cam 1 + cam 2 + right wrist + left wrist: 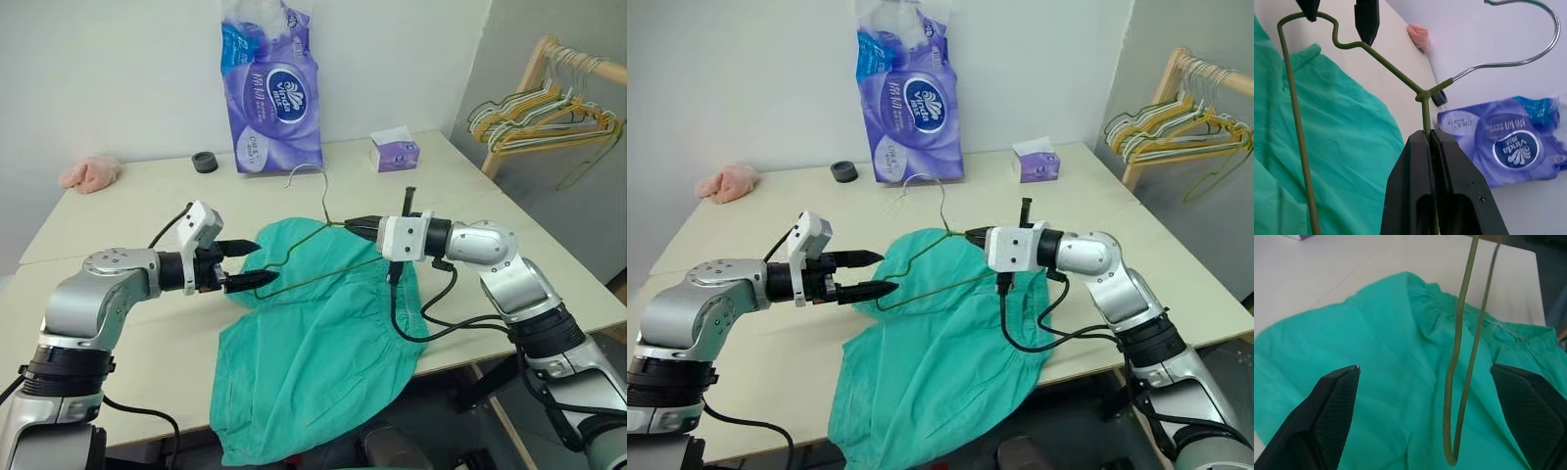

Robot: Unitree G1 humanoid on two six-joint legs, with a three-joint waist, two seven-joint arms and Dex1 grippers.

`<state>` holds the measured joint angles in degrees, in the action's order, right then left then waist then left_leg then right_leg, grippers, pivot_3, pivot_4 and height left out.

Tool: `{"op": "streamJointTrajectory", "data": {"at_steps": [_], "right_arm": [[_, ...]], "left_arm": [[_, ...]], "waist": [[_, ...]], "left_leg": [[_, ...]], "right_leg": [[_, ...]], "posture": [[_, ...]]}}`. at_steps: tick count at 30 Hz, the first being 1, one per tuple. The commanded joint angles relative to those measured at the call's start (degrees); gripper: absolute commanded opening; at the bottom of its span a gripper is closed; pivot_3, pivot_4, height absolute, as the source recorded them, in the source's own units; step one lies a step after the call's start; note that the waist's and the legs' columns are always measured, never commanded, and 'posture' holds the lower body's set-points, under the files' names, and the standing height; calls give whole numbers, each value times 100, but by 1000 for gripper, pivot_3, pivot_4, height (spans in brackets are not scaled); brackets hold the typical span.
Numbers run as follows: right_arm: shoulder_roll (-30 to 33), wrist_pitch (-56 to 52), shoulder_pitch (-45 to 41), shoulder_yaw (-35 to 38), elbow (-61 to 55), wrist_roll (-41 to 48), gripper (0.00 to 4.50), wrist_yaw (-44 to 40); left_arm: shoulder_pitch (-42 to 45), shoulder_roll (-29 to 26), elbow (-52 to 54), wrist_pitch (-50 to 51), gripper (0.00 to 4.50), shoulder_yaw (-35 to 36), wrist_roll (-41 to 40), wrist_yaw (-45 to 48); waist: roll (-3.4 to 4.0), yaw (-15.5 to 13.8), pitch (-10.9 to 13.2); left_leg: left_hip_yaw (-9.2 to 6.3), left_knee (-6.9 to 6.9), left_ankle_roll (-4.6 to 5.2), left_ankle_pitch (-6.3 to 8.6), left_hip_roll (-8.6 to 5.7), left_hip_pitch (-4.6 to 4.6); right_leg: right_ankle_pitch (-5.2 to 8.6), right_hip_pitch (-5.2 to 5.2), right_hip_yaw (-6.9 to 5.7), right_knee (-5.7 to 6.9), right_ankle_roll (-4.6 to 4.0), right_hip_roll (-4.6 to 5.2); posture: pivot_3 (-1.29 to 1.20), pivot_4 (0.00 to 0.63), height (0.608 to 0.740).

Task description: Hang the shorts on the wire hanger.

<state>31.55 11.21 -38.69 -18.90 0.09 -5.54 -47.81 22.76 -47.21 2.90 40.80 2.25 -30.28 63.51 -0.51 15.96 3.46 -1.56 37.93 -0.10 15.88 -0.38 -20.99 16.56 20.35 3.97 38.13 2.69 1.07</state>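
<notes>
Right now, in the head views, the right gripper (pixel 355 226) at mid-frame pinches the wire hanger (pixel 312 257) near its neck, holding it above the shorts (pixel 313 343) that lie on the table (pixel 127 196) at lower centre, while the left gripper (pixel 257 264) is spread around the hanger's far corner. From the left wrist, that corner (pixel 1452 450) hangs between the parted fingers (pixel 1334 401) over the shorts' smooth cloth. From the right wrist, the clamp sits just below the hook; I'd say threading hasn't begun, so next the left gripper must close on the hanger's corner.
</notes>
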Motion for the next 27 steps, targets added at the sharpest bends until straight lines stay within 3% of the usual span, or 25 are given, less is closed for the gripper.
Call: {"op": "streamJointTrajectory", "data": {"at_steps": [1, 11, 15, 27], "right_arm": [[-99, 201, -257, 9, -187, 12, 24, -118], [-305, 41, -320, 90, -355, 132, 24, -270], [-351, -44, -301, 105, -440, 170, 0, -287], [-407, -119, -218, 81, -579, 84, 0, -259]], "left_arm": [[-66, -191, 254, -94, 4500, -136, 22, 309], [-426, -286, 512, -320, 4500, -501, 332, 450], [-427, -191, 460, -404, 3665, -538, 446, 368], [-535, -57, 544, -552, 44, -572, 542, 246]], "waist": [[0, 2, 0], [-1, -13, 1], [-1, -14, 1], [-3, -14, 9]], "left_leg": [[-1, 0, 0, 0, 0, 0], [-3, 0, 0, 0, 0, 1], [-3, 1, 0, 0, 0, 1], [-3, 1, 0, 0, 0, 1]], "right_leg": [[0, 0, 0, 1, 0, 0], [0, -1, -2, 2, -1, 3], [0, -1, -2, 2, -1, 3], [0, -1, -2, 2, -1, 4]], "posture": [[-282, 16, 740], [-281, 24, 740], [-282, 25, 740], [-283, 33, 740]]}}
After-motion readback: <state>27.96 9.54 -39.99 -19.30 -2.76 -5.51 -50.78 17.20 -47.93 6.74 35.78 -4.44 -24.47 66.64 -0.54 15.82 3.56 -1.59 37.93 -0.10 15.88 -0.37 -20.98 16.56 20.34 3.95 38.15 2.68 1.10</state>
